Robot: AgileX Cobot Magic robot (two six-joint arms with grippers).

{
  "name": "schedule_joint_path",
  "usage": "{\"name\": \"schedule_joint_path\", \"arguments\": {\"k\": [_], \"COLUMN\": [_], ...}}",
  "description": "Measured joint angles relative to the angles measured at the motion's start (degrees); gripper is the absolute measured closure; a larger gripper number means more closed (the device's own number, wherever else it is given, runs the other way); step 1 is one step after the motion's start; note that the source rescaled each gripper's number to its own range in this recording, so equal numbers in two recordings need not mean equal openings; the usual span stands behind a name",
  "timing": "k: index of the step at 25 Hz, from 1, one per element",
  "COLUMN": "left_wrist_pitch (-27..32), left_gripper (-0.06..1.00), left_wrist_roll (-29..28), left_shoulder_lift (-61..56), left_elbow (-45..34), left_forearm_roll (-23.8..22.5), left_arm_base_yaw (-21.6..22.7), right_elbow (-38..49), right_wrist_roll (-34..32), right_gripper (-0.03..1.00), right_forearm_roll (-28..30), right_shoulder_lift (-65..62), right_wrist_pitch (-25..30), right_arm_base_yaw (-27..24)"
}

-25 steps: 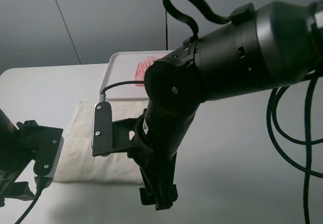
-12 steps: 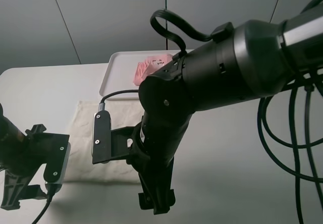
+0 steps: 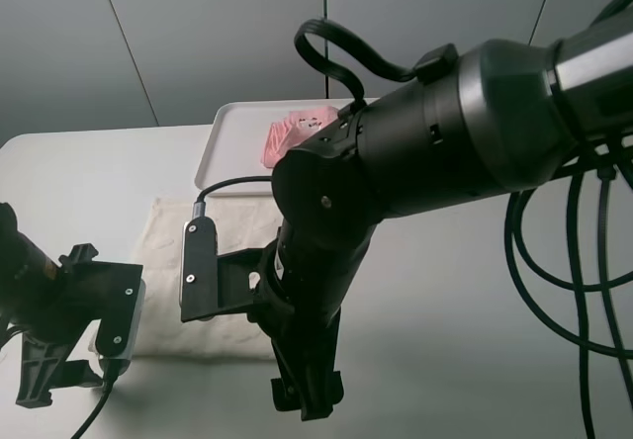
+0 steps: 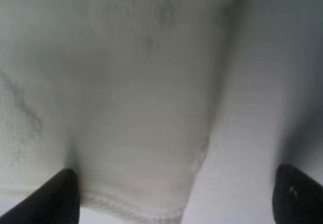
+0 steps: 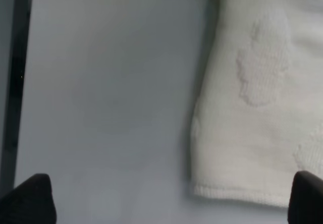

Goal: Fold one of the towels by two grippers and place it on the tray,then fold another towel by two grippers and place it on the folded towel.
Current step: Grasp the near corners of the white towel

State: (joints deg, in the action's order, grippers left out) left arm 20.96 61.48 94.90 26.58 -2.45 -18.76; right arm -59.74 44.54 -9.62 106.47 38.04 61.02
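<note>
Both of your tools stand spread as wide as they go, and neither has hold of anything. Your left tool (image 3: 45, 375) hangs low at one near corner of the cream-white towel (image 3: 163, 261). In its wrist view one of its fingers (image 4: 55, 196) sits over the cloth just inside the hem, the other is over bare counter (image 3: 445, 291), and the towel's corner lies between them. The picture is too blurred to tell whether the tips touch the cloth. Your right tool (image 3: 307, 395) points down at the other near corner. In its wrist view that corner also falls between the two fingers, one at the hem and one well out over bare counter. The cream-white towel lies flat and spread open on the counter, roughly square. Its hemmed near edge runs from one tool to the other, and its side edges lead straight away from both tools toward the tray (image 3: 232, 132). The raised pattern faces up. The tray sits beyond the towel's far edge, well away from both tools, with its long side running across in line with the towel's near edge. The pale pink towel (image 3: 287, 134) lies on it as a folded bundle. The right arm hides much of it, so you cannot tell which way its long axis runs.
</note>
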Motion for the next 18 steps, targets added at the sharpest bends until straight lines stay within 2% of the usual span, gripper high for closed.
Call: {"name": "schedule_joint_path", "arguments": {"k": [13,18], "left_wrist_pitch": [-0.41,-0.41], "left_gripper": [-0.04,-0.04], "left_wrist_roll": [0.11,0.11], "left_shoulder_lift": [2.39,2.41], "left_elbow": [0.11,0.11], "left_forearm_roll": [-0.33,-0.33], "left_arm_base_yaw": [-0.04,-0.13], "right_elbow": [0.0,0.0], "right_wrist_roll": [0.23,0.83], "right_gripper": [-0.03,-0.03], "right_forearm_roll": [0.0,0.21], "right_shoulder_lift": [0.13,3.9], "right_wrist_pitch": [-0.11,-0.11], "right_arm_base_yaw": [0.0,0.0]}}
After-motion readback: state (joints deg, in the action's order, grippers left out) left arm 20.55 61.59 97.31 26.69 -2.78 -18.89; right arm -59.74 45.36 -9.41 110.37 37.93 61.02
